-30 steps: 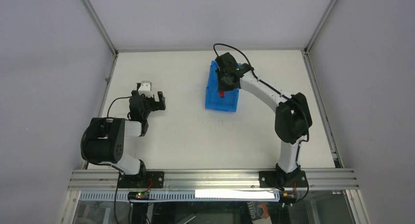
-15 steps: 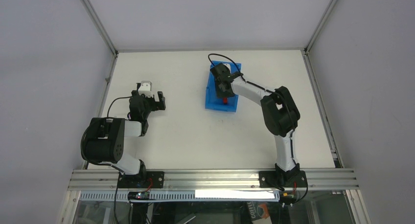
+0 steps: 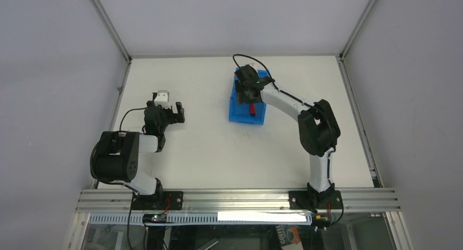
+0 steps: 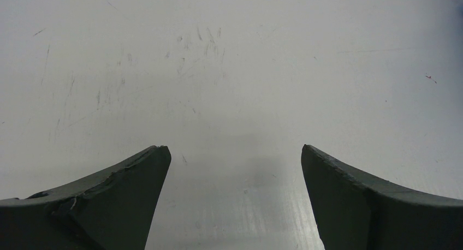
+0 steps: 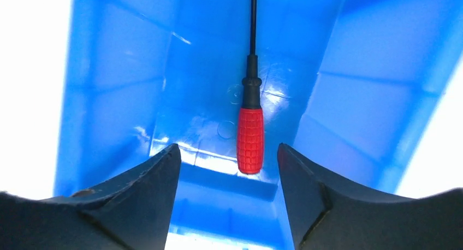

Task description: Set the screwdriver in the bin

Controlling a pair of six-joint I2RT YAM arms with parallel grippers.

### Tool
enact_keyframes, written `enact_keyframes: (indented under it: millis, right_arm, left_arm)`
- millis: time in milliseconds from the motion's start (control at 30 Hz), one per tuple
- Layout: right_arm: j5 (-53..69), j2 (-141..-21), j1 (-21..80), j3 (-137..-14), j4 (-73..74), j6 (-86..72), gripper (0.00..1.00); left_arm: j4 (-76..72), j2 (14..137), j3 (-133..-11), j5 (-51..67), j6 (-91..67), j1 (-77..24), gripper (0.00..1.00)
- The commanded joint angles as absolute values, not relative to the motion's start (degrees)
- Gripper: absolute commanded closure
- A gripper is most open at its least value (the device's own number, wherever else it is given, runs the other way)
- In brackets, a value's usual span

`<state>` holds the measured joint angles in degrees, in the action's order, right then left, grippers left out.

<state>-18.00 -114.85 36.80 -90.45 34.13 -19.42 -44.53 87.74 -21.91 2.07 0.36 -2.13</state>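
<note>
Red handle, thin dark shaft: the screwdriver (image 5: 249,141) lies flat on the floor of the bin (image 5: 109,97), handle end toward me and shaft pointing away along the bin's length. It looks free, touching neither finger. The bin sits on the table (image 3: 207,152) toward the far edge, roughly midway between the side edges.

Risks, as I judge them:
- My right gripper (image 5: 227,150) hangs low between the blue walls. A sideways exit could clip a wall and drag or tip the light plastic bin — lifting straight up seems safer.
- If I dipped lower, a finger could nudge the handle and roll the tool. That would do little harm while it is inside.

Right hand: jaws parted to a moderate gap, wider than the handle, holding nothing and touching nothing that I can see.

Left gripper (image 4: 235,152): jaws spread wide and empty over bare table near the left edge — well apart from the bin.
</note>
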Motion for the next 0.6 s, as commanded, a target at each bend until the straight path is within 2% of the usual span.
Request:
enact_keyframes:
  millis: [0, 167, 333, 567]
  right_arm:
    - [-19.9, -104.7, 37.1, -94.3, 33.9, -17.6, 0.28]
    - [-21.5, -98.9, 36.0, -94.3, 36.6, -14.3, 0.02]
    - [-19.8, -94.2, 30.1, -92.1, 39.2, -10.8, 0.01]
    - [-13.2, -88.0, 14.3, -86.5, 39.7, -6.5, 0.01]
  left_arm:
    - [-46.2, 86.4, -21.8, 3.3, -0.7, -1.8, 0.01]
    - [-46.3, 86.3, -21.8, 3.3, -0.7, -1.7, 0.01]
    - [-46.3, 86.4, -21.8, 3.3, -0.8, -1.8, 0.01]
    - [-46.3, 86.3, -21.8, 3.2, -0.7, -1.8, 0.01]
